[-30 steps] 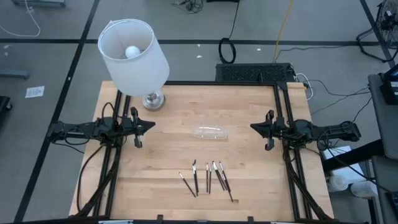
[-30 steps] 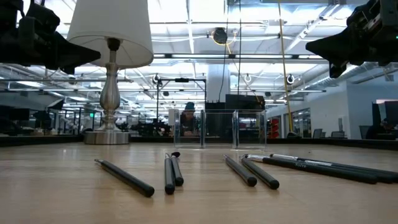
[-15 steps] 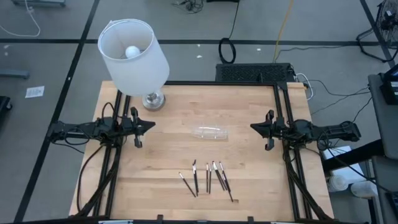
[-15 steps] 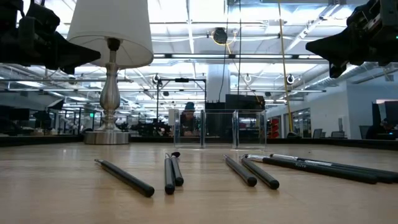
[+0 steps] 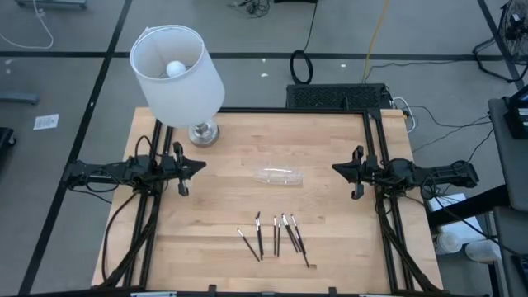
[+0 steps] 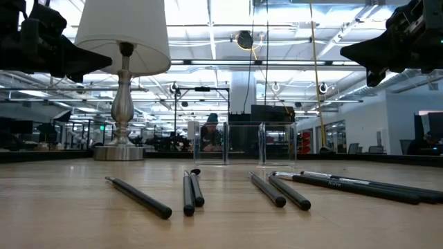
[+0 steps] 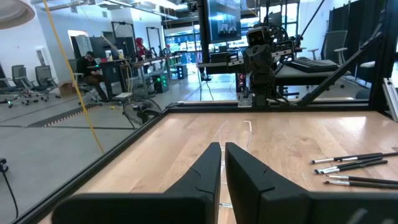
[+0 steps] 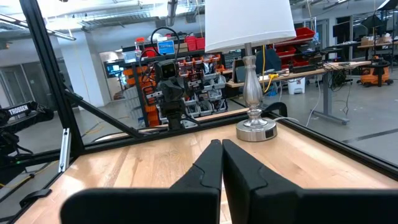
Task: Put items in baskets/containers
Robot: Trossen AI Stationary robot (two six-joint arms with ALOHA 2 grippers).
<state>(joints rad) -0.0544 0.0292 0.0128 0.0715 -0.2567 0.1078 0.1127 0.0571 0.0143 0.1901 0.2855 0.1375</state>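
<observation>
We see the thin dark pencil-like sticks with lighter tips [image 5: 276,236] lying loose in a small scatter on the pale wooden table [image 5: 223,214], toward its front edge and about midway between the two arms. The small clear shallow oblong plastic tray [image 5: 279,176] sits near the table's centre, just behind the sticks and apart from them. The left gripper [image 5: 200,167] hangs over the table's left side, its fingers [image 7: 205,168] closed together on nothing, well away from sticks and tray. The right gripper [image 5: 337,168] mirrors it on the right, its fingers [image 8: 208,163] likewise pressed together and empty. A white-shaded lamp on a silver base [image 5: 177,76] stands at the back left corner
</observation>
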